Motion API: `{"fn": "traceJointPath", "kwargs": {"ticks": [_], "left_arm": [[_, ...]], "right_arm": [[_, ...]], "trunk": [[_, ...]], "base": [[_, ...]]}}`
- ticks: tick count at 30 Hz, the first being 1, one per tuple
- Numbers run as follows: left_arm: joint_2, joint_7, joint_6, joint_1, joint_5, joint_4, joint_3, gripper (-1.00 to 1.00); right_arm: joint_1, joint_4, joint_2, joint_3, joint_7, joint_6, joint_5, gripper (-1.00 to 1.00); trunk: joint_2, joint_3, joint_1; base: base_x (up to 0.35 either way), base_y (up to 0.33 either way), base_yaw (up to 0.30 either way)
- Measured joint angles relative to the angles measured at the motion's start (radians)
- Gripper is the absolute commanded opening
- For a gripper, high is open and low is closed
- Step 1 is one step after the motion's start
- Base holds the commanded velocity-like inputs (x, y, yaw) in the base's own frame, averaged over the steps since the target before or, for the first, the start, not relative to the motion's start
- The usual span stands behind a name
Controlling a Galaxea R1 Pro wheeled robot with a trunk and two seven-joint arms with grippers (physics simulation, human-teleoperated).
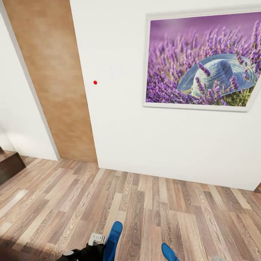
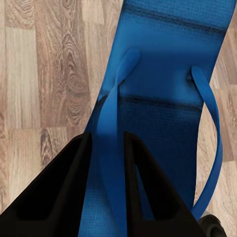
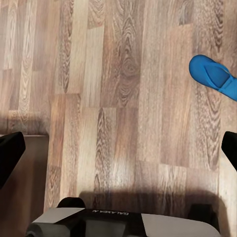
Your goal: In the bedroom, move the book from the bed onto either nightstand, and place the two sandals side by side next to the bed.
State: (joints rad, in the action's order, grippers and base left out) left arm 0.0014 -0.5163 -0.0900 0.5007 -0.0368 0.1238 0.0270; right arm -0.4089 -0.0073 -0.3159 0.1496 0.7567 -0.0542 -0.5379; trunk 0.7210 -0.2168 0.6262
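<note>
My left gripper is shut on the strap of a bright blue sandal, which hangs over the wood-plank floor. In the head view that sandal sticks up from the left gripper at the bottom edge. The tip of a second blue sandal shows to its right. My right gripper is open with its fingers wide apart over bare floor, and a blue sandal tip lies off to one side of it. The book, the bed and the nightstand are out of view.
A white wall stands straight ahead with a framed lavender picture. A light wooden door is at the left. Dark brown furniture pokes in at the left edge. Plank floor lies between me and the wall.
</note>
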Motion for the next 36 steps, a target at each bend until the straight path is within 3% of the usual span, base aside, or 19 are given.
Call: {"fn": "traceJointPath", "kwargs": {"ticks": [10,24,36], "left_arm": [[0.000,0.000,0.000,0.000,0.000,0.000,0.000,-1.00],[0.000,0.000,0.000,0.000,0.000,0.000,0.000,-1.00],[0.000,0.000,0.000,0.000,0.000,0.000,0.000,-1.00]], "right_arm": [[0.000,0.000,0.000,0.000,0.000,0.000,0.000,1.00],[0.000,0.000,0.000,-0.001,0.004,0.000,0.000,1.00],[0.000,0.000,0.000,-0.001,0.002,0.000,0.000,1.00]], "trunk": [[0.000,0.000,0.000],[0.000,0.001,0.000],[0.000,0.001,0.000]], "base": [[0.000,0.000,-0.013],[0.000,0.000,-0.240],[0.000,0.000,-0.021]]}}
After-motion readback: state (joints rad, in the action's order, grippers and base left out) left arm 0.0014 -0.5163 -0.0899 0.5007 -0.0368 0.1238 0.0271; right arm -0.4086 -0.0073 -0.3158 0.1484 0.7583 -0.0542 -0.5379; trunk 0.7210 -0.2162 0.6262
